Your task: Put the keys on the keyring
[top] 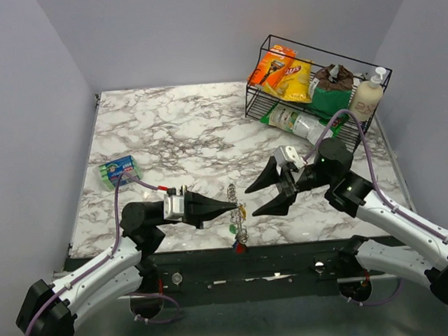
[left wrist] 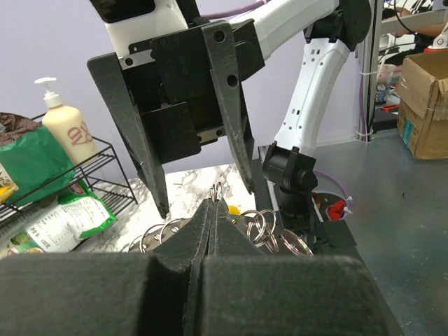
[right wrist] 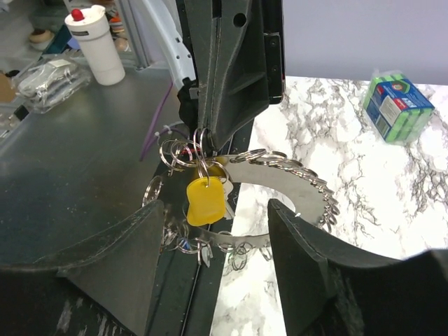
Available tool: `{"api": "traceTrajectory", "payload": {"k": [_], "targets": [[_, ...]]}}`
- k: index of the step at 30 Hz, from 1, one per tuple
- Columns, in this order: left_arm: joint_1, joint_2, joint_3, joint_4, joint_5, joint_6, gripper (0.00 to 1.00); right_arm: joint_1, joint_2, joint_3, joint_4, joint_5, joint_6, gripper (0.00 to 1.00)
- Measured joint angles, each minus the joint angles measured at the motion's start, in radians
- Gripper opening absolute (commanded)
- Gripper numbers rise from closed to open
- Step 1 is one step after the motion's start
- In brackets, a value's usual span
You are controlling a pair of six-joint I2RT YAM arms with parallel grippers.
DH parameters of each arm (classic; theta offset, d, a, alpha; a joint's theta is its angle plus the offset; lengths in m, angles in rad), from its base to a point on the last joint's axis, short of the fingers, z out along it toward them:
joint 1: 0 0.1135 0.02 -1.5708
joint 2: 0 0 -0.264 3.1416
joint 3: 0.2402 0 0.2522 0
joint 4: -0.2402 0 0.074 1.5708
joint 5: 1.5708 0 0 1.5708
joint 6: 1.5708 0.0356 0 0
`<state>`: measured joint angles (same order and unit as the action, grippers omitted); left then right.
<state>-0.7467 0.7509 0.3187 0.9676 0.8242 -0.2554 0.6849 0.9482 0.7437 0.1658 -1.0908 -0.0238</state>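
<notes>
Left gripper [top: 228, 206] is clamped fully closed on the keyring [right wrist: 297, 175], holding it upright over the near edge of the table [top: 175, 133]. Right gripper [top: 254, 201] stands wide open, empty, just beside the keyring. Yellow key [right wrist: 205, 201] hangs from it.

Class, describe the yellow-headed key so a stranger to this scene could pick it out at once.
Start at the marble table and go to its near edge, where the left gripper holds up the beaded silver keyring. The key hangs just below those shut jaws, the only one with a yellow head.
</notes>
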Motion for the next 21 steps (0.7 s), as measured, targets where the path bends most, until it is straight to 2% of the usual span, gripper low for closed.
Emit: {"api": "traceTrajectory", "payload": {"k": [2,7,8,13,21], "targets": [[0.0,0.0,0.0,0.0,0.0,0.0,0.0,0.0,0.016,0.0,0.015,-0.008,0.011,0.61],[0.0,0.005,0.0,0.0,0.001,0.0,0.0,0.0,0.056,0.001,0.039,-0.028,0.051,0.56],[0.0,0.006,0.0,0.0,0.001,0.0,0.0,0.0,0.059,0.001,0.044,-0.031,0.058,0.52],[0.0,0.008,0.0,0.0,0.001,0.0,0.0,0.0,0.06,0.001,0.079,-0.045,0.093,0.51],[0.0,0.013,0.0,0.001,0.001,0.0,0.0,0.0,0.067,0.001,0.141,-0.068,0.142,0.39]]}}
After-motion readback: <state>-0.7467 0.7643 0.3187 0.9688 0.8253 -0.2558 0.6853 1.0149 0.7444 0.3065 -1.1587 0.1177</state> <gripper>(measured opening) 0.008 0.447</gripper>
